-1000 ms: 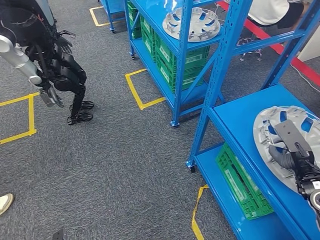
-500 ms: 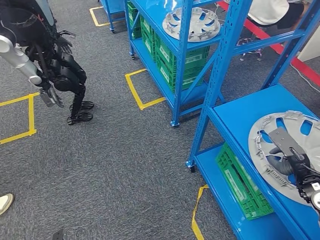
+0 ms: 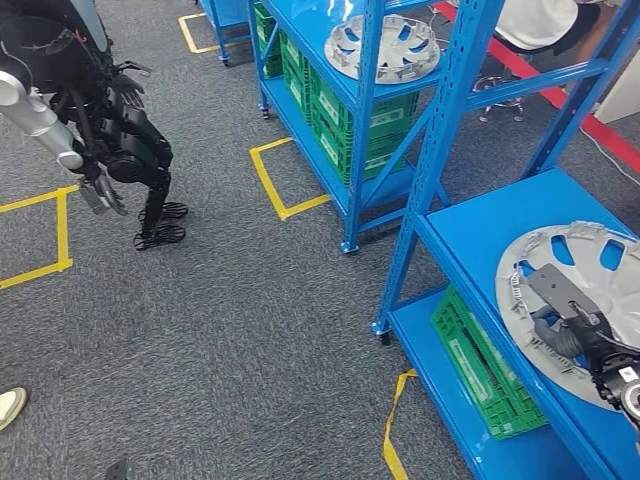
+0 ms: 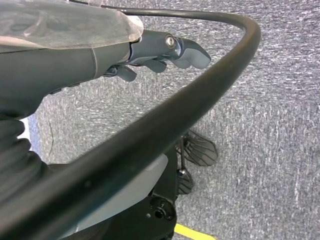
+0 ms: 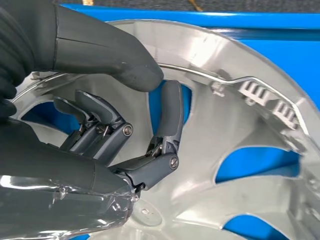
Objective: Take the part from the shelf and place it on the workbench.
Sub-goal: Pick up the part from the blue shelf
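Part: silver hubcap [image 3: 585, 290] lying flat on the blue shelf [image 3: 483, 235], near its front edge.
Right hand [image 5: 124, 125]: thumb over the rim, one finger hooked through a spoke opening, gripping the hubcap.
Left hand [image 3: 106, 192]: hangs over the carpet, fingers loosely spread, holding nothing.
Handling: probably light, stiff plastic, smooth and slippery; wide and floppy from one edge.
Hold: rim beside a cutout.

The left hand [image 4: 162, 52] hangs above grey carpet [image 4: 271, 130], fingers loosely extended and holding nothing. A black cable [image 4: 211, 85] arcs across beneath it. Yellow floor tape [image 4: 194, 233] lies on the carpet.
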Controlling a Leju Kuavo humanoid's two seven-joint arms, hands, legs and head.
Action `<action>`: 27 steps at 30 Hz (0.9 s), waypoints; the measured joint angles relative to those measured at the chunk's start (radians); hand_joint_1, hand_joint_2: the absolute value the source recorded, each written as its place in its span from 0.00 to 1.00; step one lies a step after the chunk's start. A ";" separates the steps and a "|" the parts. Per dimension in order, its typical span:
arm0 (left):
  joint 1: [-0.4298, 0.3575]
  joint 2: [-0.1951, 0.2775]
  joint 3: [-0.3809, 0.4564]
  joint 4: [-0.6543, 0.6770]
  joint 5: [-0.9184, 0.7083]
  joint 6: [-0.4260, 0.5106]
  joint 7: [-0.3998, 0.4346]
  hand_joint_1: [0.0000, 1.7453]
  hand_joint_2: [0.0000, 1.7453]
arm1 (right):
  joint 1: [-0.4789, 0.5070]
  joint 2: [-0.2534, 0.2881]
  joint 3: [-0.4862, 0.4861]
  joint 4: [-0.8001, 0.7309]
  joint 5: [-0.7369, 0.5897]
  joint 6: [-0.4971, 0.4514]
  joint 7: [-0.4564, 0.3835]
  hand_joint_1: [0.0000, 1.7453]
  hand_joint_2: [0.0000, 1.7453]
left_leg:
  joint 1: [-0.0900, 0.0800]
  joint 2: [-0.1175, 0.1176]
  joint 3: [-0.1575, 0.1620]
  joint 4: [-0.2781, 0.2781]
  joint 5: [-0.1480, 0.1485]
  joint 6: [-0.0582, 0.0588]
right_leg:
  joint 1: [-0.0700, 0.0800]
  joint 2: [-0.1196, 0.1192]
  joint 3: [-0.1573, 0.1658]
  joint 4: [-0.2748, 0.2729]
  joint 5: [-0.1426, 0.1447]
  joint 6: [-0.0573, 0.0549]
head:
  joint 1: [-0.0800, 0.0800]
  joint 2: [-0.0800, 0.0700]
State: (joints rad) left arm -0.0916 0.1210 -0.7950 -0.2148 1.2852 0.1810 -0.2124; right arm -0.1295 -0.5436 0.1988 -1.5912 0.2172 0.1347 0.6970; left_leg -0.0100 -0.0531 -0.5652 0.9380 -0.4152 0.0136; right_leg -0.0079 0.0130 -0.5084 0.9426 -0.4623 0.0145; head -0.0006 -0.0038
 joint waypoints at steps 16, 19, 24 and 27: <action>0.000 -0.001 -0.001 0.000 0.006 -0.008 -0.010 0.00 1.00 | -0.031 0.000 -0.028 0.051 0.067 0.172 0.000 0.00 1.00 | 0.000 0.001 0.003 0.000 0.000 0.000 | 0.000 0.000 0.002 0.000 0.000 0.000 | 0.001 0.000; 0.000 -0.001 -0.001 0.000 0.006 -0.007 -0.009 0.00 1.00 | -0.035 0.000 -0.027 0.055 0.079 0.206 -0.001 0.18 1.00 | 0.000 0.001 0.003 0.000 0.000 0.000 | 0.000 0.000 0.003 0.000 0.000 0.000 | 0.001 0.000; 0.000 -0.002 -0.001 0.000 0.006 -0.002 -0.009 0.00 1.00 | -0.040 0.000 -0.022 0.057 0.109 0.260 -0.001 0.60 1.00 | 0.000 0.000 0.003 0.000 0.000 0.000 | 0.000 0.000 0.003 0.000 0.000 0.000 | 0.000 0.000; -0.001 -0.003 -0.001 0.000 0.007 -0.001 -0.007 0.00 1.00 | -0.042 0.001 -0.022 0.057 0.128 0.280 -0.001 0.60 1.00 | 0.000 0.000 0.003 0.000 0.000 0.000 | 0.000 0.000 0.003 0.000 0.000 0.000 | 0.000 0.000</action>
State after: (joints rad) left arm -0.0922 0.1184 -0.7961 -0.2149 1.2921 0.1800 -0.2194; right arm -0.1715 -0.5425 0.1770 -1.5342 0.3448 0.4147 0.6962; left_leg -0.0099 -0.0528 -0.5621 0.9379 -0.4156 0.0135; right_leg -0.0076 0.0132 -0.5049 0.9425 -0.4624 0.0144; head -0.0004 -0.0038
